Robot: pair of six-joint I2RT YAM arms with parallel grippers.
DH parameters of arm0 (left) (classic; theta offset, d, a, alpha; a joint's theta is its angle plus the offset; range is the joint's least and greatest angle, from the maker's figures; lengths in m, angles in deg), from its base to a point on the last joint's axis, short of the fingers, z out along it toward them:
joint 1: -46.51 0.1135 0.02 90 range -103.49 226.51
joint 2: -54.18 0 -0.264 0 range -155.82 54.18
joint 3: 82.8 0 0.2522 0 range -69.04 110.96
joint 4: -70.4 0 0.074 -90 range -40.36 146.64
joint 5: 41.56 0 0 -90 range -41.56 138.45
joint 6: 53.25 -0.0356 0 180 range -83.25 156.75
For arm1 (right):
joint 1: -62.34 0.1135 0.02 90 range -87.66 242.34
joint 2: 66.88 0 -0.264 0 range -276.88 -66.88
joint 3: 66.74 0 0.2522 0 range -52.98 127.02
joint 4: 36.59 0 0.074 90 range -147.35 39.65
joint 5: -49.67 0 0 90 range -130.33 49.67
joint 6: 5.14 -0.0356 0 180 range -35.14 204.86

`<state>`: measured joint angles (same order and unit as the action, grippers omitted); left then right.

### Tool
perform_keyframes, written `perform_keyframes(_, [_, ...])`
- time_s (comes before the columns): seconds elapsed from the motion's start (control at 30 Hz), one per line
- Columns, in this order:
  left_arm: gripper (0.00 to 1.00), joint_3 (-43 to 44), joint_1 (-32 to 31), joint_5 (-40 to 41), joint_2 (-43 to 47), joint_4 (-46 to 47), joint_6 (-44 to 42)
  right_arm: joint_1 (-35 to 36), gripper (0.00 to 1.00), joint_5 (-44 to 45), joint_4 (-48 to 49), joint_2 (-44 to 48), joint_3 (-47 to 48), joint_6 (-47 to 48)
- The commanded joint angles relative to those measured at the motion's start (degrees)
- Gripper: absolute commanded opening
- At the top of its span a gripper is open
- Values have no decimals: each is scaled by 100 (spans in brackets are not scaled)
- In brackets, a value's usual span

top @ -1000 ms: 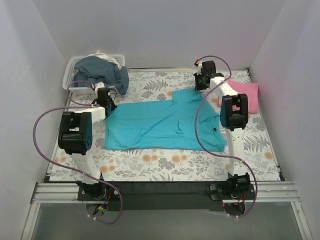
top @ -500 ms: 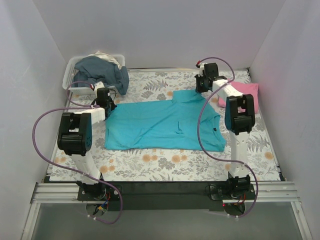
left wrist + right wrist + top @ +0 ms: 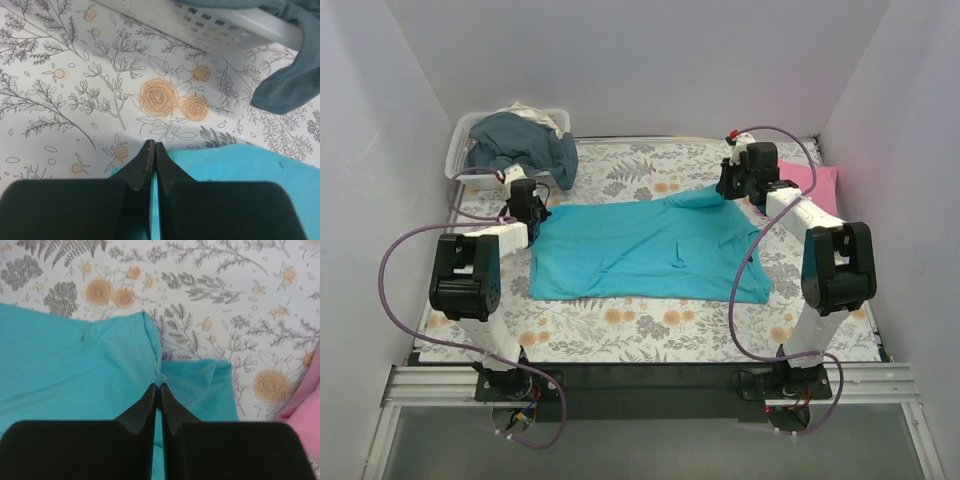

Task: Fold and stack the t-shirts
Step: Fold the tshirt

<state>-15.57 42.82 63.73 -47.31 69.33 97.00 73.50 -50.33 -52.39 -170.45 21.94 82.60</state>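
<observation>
Your left gripper [image 3: 152, 146] and right gripper [image 3: 157, 387] are each clamped on a far corner of the teal t-shirt [image 3: 640, 255]. It lies spread mid-table [image 3: 650, 325]. The pink t-shirt [image 3: 817, 181] sits at the far right.

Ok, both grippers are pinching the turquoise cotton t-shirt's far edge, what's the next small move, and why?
Probably lift both together a little. The left gripper and right gripper are each shut on the far edge of the turquoise cotton t-shirt, which lies spread mostly flat, so an even lift should free that edge for folding toward the near hem.
</observation>
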Motion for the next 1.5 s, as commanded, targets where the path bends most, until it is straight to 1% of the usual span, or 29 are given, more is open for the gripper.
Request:
perform_keyframes(0.0, [0, -179, 26, 185, 498, 208, -92, 71, 1, -116, 485, 442, -520, -108])
perform_keyframes(0.17, [0, -478, 26, 220, 780, 436, -154, 202, 1, -81, 687, 1162, -1381, -152])
perform_keyframes(0.4, [0, -645, 26, 246, 912, 436, -189, 247, 1, 59, 767, 2111, -2155, -213])
perform_keyframes(0.73, [0, -935, 26, 369, 1070, 392, -286, 247, 1, 279, 705, 3061, -2973, -196])
perform_keyframes(1.1, [0, -1453, 26, 589, 1650, 375, -207, 247, 1, 446, 477, 3843, -3395, -143])
perform_keyframes(1.3, [0, -1752, 26, 537, 1993, 340, -110, 255, 1, 437, 310, 4177, -3615, -187])
perform_keyframes(1.43, [0, -1875, 26, 572, 2168, 296, -40, 247, 1, 499, 213, 4634, -3843, -204])
perform_keyframes(1.47, [0, -1902, 26, 572, 2247, 296, -31, 247, 1, 525, 65, 4696, -3870, -204])
